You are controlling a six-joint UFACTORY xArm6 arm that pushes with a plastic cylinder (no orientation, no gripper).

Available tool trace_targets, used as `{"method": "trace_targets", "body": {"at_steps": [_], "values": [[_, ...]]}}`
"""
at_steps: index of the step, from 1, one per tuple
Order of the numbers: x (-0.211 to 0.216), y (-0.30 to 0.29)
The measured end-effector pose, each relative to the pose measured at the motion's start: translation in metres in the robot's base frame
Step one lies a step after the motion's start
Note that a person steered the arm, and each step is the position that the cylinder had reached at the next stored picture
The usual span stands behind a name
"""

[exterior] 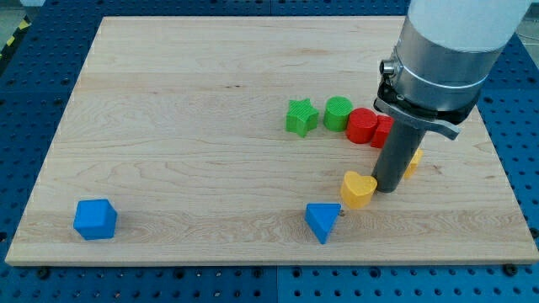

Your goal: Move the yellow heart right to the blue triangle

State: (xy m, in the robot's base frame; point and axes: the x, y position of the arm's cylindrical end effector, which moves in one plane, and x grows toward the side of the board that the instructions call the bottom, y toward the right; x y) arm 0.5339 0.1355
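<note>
The yellow heart lies on the wooden board at the lower right. The blue triangle sits just below and to the left of it, a small gap apart. My tip stands right against the heart's right side. The thick dark rod rises from it to the grey arm body at the view's top right.
A green star, a green round block and a red round block sit in a row above the heart. Another red block and a yellow block are partly hidden behind the rod. A blue cube lies at the lower left.
</note>
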Motion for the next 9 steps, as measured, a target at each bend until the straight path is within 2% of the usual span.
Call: {"method": "trace_targets", "body": {"at_steps": [2, 4, 9], "values": [[0.000, -0.007], [-0.025, -0.028], [-0.008, -0.056]]}}
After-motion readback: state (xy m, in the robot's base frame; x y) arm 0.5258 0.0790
